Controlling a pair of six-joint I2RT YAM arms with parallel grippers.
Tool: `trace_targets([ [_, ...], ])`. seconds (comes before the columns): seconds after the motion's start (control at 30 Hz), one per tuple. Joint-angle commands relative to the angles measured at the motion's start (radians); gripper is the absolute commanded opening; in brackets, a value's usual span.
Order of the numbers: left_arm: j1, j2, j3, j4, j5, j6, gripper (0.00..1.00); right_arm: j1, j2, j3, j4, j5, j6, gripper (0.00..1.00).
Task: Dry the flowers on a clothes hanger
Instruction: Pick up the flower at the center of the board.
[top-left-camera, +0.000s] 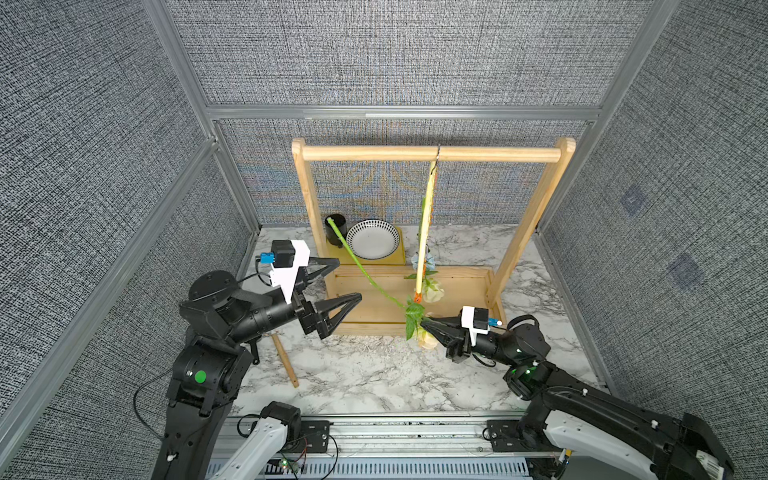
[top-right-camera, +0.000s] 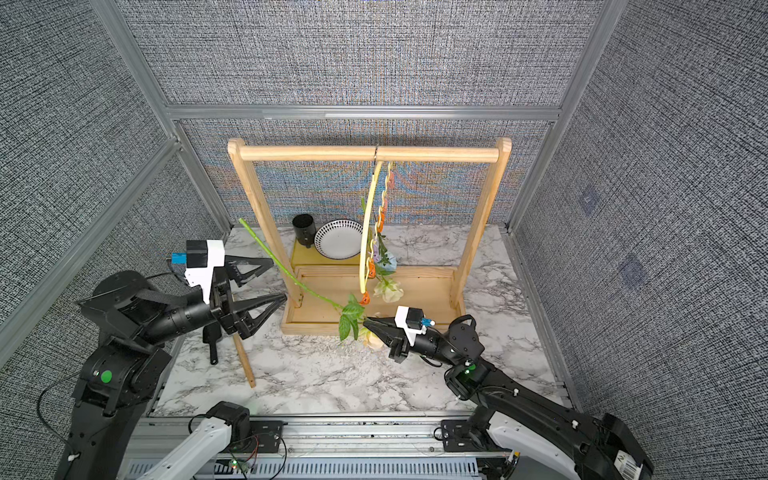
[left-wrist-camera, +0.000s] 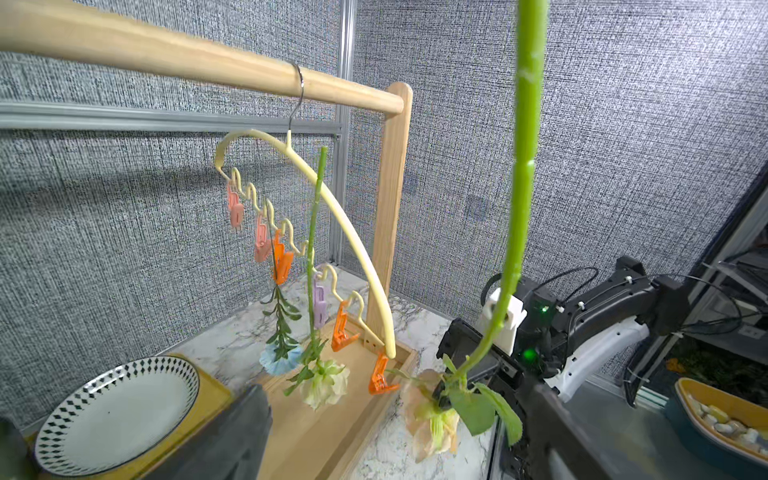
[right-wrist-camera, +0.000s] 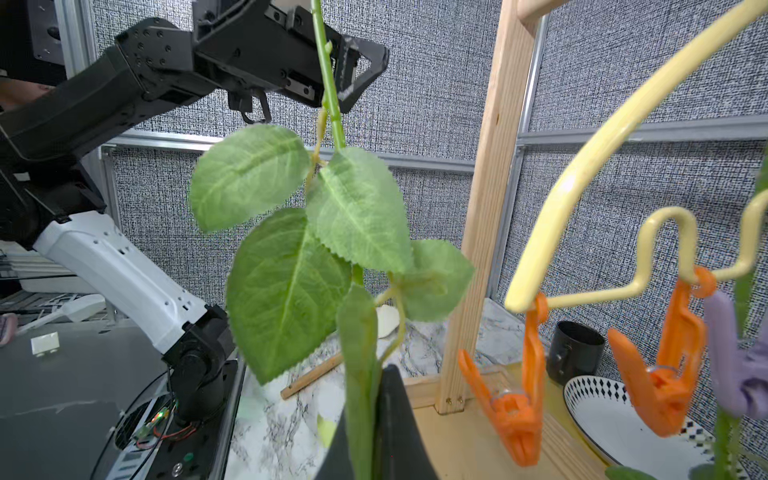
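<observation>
Both top views: right gripper (top-left-camera: 424, 320) pinches long green peach-rose stem (top-left-camera: 362, 272) near bloom, by wooden rack base's (top-left-camera: 374, 329) front edge. Left gripper (top-left-camera: 349, 278) wide open, empty, beside stem.
Left wrist: pale yellow wavy hanger (left-wrist-camera: 332, 199) on rack bar (left-wrist-camera: 166, 54), two flowers (left-wrist-camera: 326, 384) clipped.
Right wrist: end orange clip (right-wrist-camera: 517, 415) empty. Stem looks light, bendy; grab bare stalk.

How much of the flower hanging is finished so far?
About two thirds. Done: the blue flower and the cream rose hang head-down from clips on the hanger. In hand: the right hand is shut on the third flower near its bloom, and the left hand stands open by its stem. Left: clipping that stem to a free orange clip.
</observation>
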Motion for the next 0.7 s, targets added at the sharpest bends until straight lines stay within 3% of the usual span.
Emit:
trace_targets([
  [0.0, 0.000, 0.052, -0.003, 0.154, 0.084, -0.123, 0.95, 0.003, 0.015, 0.016, 0.072, -0.012, 0.034, 0.08],
  [0.33, -0.046, 0.117, 0.037, 0.236, 0.269, -0.166, 0.80, 0.006, 0.053, 0.048, 0.087, 0.027, 0.046, 0.08],
  [0.53, -0.062, 0.140, 0.059, 0.236, 0.272, -0.171, 0.79, 0.015, 0.071, 0.074, 0.082, 0.026, 0.056, 0.08],
  [0.67, -0.074, 0.171, 0.080, 0.227, 0.259, -0.165, 0.66, 0.034, 0.090, 0.112, 0.055, 0.026, 0.036, 0.08],
])
